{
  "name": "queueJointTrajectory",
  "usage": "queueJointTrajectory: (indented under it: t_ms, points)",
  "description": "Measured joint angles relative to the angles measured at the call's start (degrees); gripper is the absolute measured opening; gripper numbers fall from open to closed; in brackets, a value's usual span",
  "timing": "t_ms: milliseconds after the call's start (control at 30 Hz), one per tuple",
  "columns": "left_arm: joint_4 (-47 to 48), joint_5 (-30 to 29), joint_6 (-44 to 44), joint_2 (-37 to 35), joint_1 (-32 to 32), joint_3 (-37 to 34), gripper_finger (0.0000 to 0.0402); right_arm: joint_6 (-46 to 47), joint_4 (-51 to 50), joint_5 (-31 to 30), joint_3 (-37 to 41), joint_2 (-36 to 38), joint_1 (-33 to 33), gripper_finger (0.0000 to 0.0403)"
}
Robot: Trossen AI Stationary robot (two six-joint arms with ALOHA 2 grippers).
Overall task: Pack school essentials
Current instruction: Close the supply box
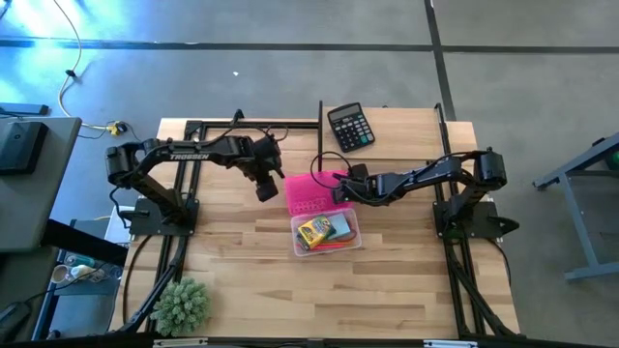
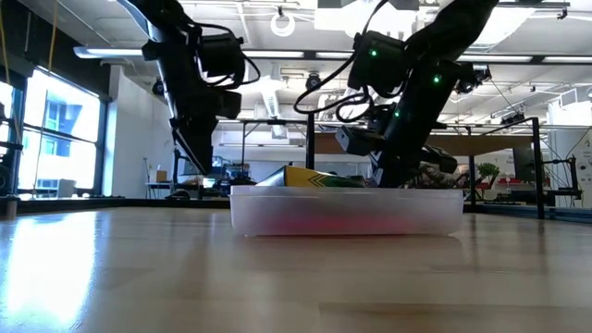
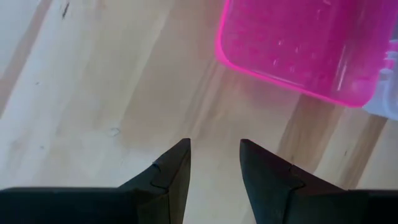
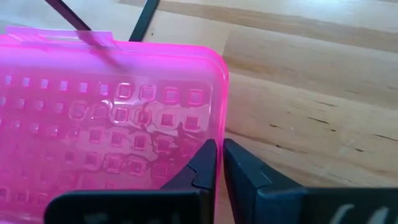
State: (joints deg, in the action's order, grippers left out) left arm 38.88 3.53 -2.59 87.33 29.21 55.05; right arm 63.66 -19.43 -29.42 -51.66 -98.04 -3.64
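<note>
Right gripper (image 4: 219, 163) pinched the pink lid's (image 4: 106, 118) edge, fingers nearly together, a grip only its wrist view showed. From above, the crayon box (image 1: 316, 230) lay inside the clear box (image 1: 350, 242). Left gripper (image 3: 214, 163) hovered narrowly parted over the table (image 3: 93, 93).

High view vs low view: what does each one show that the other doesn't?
Only the high view: the pink lid lying flat behind the clear box, the right gripper at the lid's edge, the left gripper hanging beside the lid, the black calculator at the far edge, the spiky green plant ball near the front.

Only the low view: the clear box's side wall with a red blur behind it, and the room beyond.

Both: both arms, the box, the crayon box sticking up over its rim.
</note>
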Motion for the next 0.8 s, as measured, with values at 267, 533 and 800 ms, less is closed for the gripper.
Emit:
queueJointTrajectory:
  t_ms: [267,533,800]
  points:
    - [0.0,6.2,3.3,0.0,4.9,0.0,0.0126,1.0,0.0,-0.5,0.0,0.0,0.0,0.0006]
    - [0.0,9.9,5.3,0.0,9.0,0.0,0.0126,1.9,0.0,-2.5,0.0,0.0,0.6,0.0001]
    - [-0.1,22.4,6.7,0.0,12.1,0.0,0.0126,2.4,0.6,-7.9,0.0,0.0,3.8,0.0001]
